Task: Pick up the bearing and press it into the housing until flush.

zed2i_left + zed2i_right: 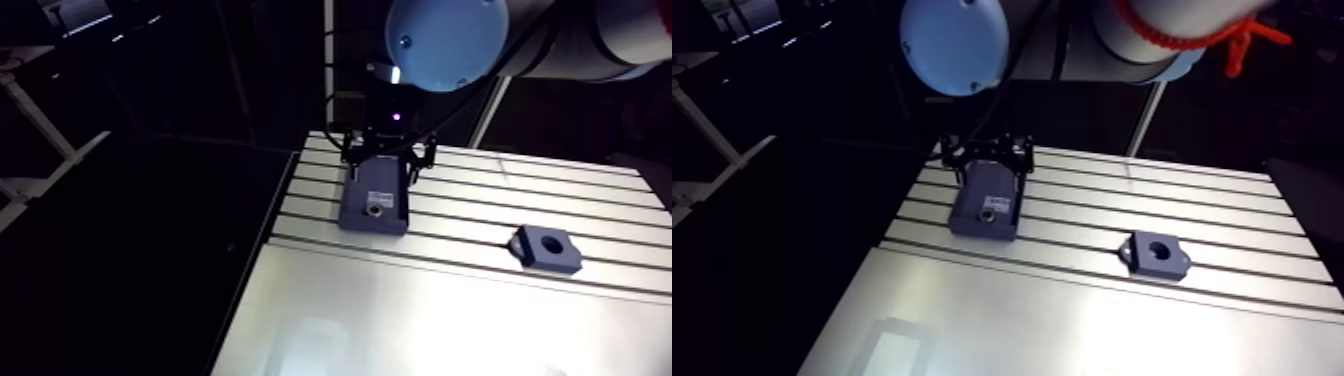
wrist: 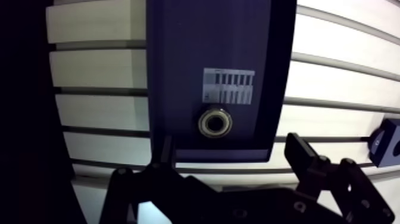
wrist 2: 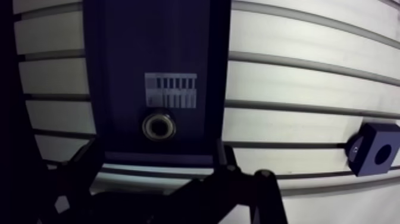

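The bearing point(image 2: 215, 121), a small metal ring, sits in a recess on top of a long dark blue block point(image 2: 214, 47), just below a white printed label point(image 2: 229, 84). My gripper point(image 2: 231, 149) hangs over the block's near end and is open. One finger stands at each long side of the block and nothing is held between them. The housing point(image 1: 546, 249), a small dark block with a round hole, lies apart on the table to the gripper's right and also shows in the wrist view point(image 3: 374, 149).
The slotted aluminium table point(image 1: 500, 320) has long grooves under both blocks and a smooth plate towards the front. Its left edge point(image 1: 262, 250) drops off close beside the long block.
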